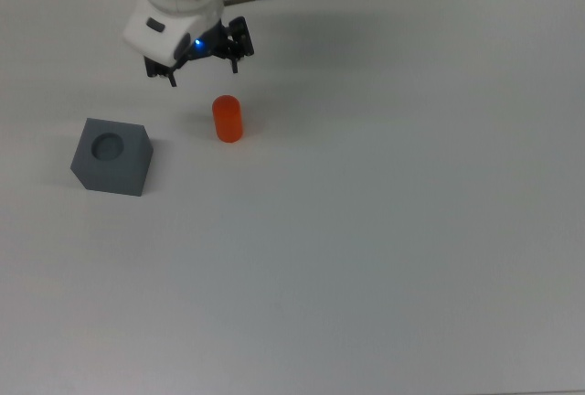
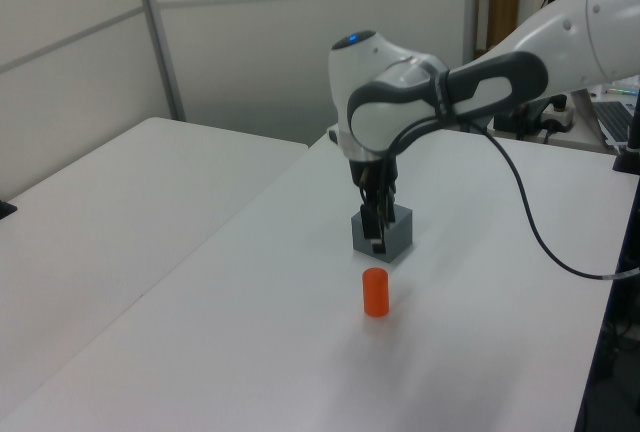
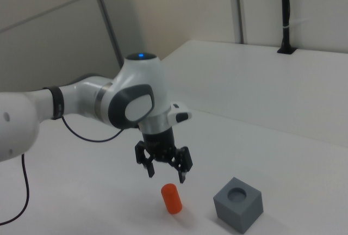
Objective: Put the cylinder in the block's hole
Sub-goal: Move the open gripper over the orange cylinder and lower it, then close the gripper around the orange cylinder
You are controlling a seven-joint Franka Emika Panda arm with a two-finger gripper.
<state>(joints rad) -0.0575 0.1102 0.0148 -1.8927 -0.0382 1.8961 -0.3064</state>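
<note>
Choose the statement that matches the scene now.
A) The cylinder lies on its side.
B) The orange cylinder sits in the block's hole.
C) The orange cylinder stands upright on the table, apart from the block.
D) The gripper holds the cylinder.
C: the cylinder stands upright on the table, clear of the block, whose hole is empty; the open gripper holds nothing.

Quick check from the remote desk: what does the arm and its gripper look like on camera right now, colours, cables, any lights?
The arm is glossy white with dark grey joint bands and rounded housings. A black cable loops off it. A small blue light glows on top of the wrist housing. The gripper is black, with two short dark fingers set wide apart.
</note>
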